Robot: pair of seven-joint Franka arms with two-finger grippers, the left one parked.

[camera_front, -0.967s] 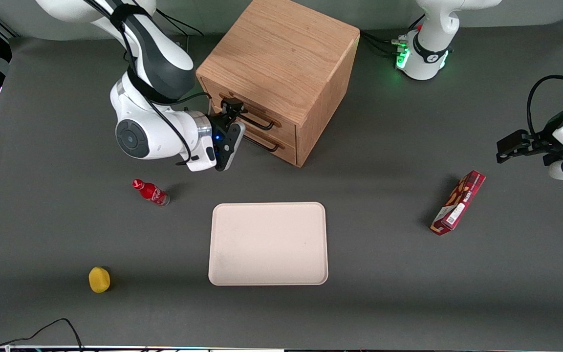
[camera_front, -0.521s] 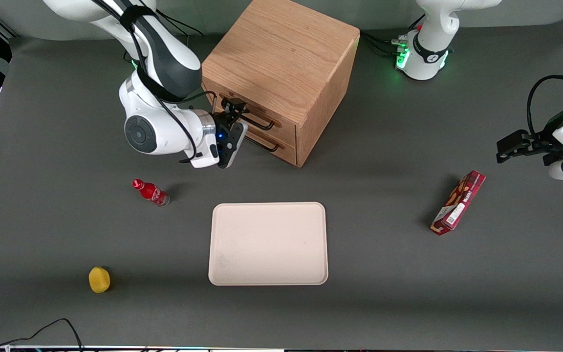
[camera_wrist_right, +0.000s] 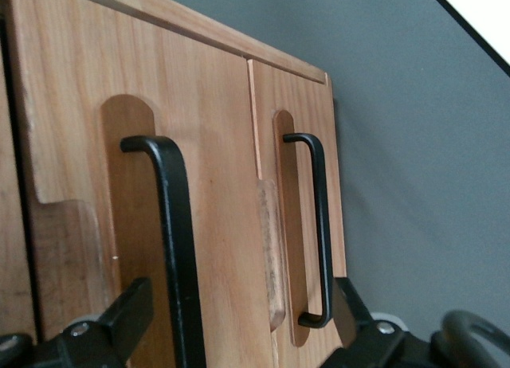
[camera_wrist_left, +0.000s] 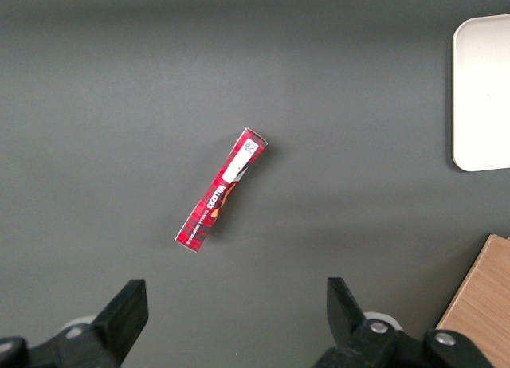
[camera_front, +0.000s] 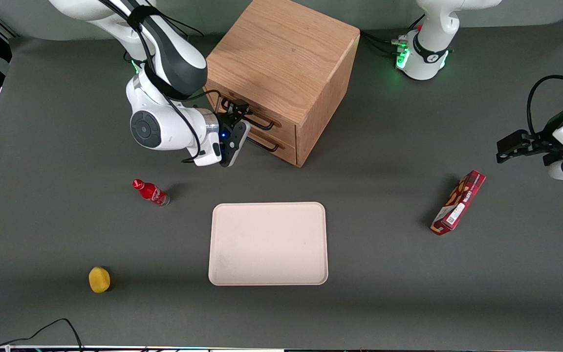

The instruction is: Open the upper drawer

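Note:
The wooden cube cabinet (camera_front: 284,51) stands at the back of the table. Its upper drawer (camera_front: 281,128) has a long black bar handle (camera_front: 258,122) and looks shut. The lower drawer's handle (camera_front: 265,145) sits just below. My right gripper (camera_front: 236,107) is open, right at the front of the upper drawer, at the handle's end toward the working arm. In the right wrist view the upper handle (camera_wrist_right: 177,248) runs between the spread fingers (camera_wrist_right: 121,314) of the gripper (camera_wrist_right: 235,324), closer to one finger. The lower handle (camera_wrist_right: 320,225) lies by the other finger.
A beige tray (camera_front: 268,243) lies nearer the front camera than the cabinet. A red bottle (camera_front: 150,192) and a yellow object (camera_front: 99,279) lie toward the working arm's end. A red box (camera_front: 458,202) lies toward the parked arm's end, also in the left wrist view (camera_wrist_left: 221,189).
The right arm has moved only a little, bringing the open gripper slightly down at the upper drawer's handle. The drawers have not moved.

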